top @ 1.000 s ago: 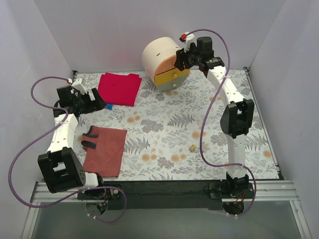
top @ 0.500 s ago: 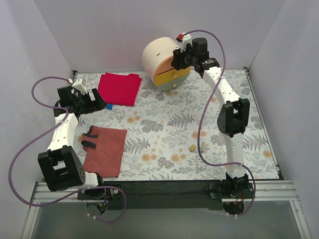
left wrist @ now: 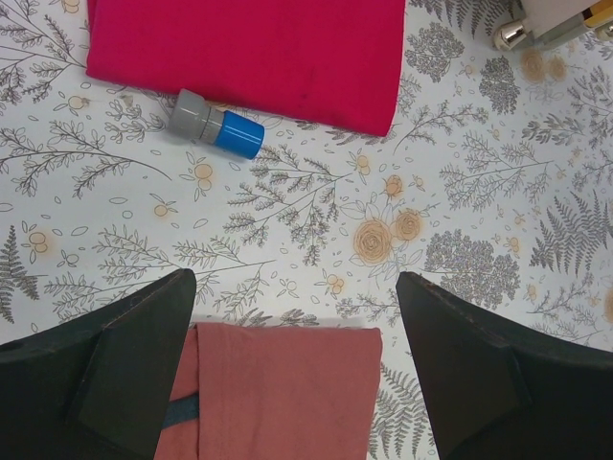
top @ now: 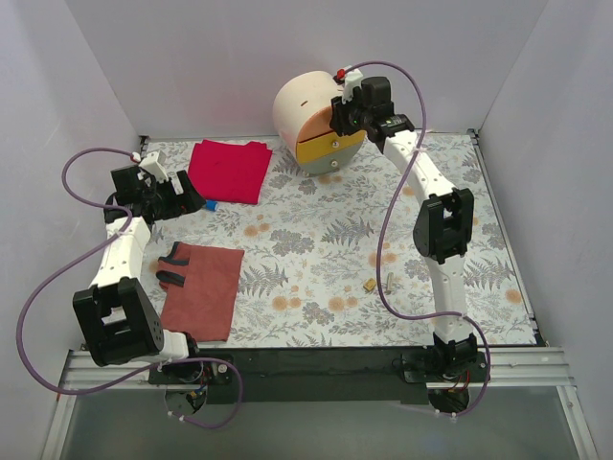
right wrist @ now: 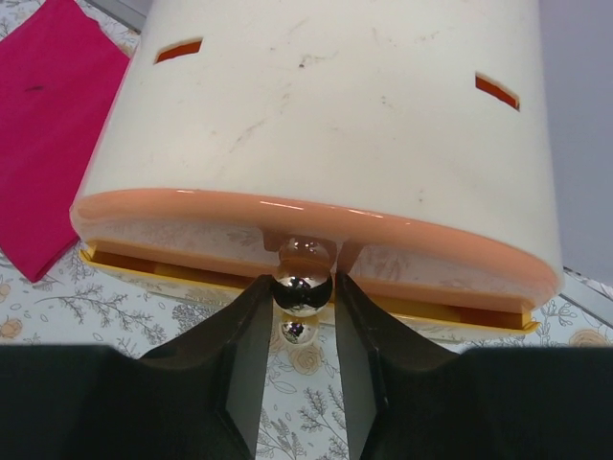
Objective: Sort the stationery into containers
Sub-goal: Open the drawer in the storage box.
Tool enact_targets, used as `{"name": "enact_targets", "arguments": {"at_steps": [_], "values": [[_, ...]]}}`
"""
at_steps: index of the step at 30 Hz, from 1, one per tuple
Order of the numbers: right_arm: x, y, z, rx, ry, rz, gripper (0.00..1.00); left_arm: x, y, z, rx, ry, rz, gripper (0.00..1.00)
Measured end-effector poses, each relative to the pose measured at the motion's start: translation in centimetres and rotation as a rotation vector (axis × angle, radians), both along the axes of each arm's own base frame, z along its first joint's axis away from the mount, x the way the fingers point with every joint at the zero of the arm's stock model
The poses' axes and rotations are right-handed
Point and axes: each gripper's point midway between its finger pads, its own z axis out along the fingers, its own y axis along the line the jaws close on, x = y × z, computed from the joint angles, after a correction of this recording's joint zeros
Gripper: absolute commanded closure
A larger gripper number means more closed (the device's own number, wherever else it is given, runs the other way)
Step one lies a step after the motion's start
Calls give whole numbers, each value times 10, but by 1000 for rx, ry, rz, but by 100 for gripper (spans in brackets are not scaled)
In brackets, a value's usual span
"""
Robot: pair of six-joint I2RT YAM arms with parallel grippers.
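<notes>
Cream drum cabinet (top: 302, 101) at rear; tan block (top: 368, 285) lying right-centre.

I see a cream cabinet (top: 299, 103) with an orange drawer (right wrist: 316, 222) (chrome knob (right wrist: 303, 287)) over a yellow drawer (top: 330, 146). Left of the cabinet lie a crimson cloth (top: 228, 170) and a rust-brown cloth (top: 204, 287), on a white tablecloth (top: 316, 240) printed with grey ferns and orange flowers.

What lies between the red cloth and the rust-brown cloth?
A small grey-and-blue cylinder, close to the red cloth; otherwise bare floral cover up to the rust-brown cloth. Left wrist view.
</notes>
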Motion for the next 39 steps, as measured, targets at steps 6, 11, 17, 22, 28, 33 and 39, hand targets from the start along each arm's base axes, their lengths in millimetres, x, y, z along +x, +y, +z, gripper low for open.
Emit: {"name": "enact_targets", "arguments": {"at_steps": [6, 11, 17, 22, 28, 33, 39], "values": [[0, 1, -1, 1, 2, -7, 86, 1, 0, -4, -2, 11, 1, 13], [0, 1, -1, 2, 3, -12, 99, 3, 1, -9, -4, 20, 1, 13], [-19, -8, -2, -23, 26, -19, 99, 5, 1, -13, -7, 26, 1, 13], [-55, -23, 0, -53, 74, -17, 99, 6, 2, -12, -5, 21, 1, 13], [-95, -38, 9, -56, 107, -4, 90, 6, 1, -12, -6, 19, 1, 13], [-117, -42, 5, -59, 141, 16, 51, 6, 1, -11, -8, 18, -1, 12], [-129, -34, -1, -57, 167, 95, 42, 13, -3, -10, -5, 17, -21, 11]]}}
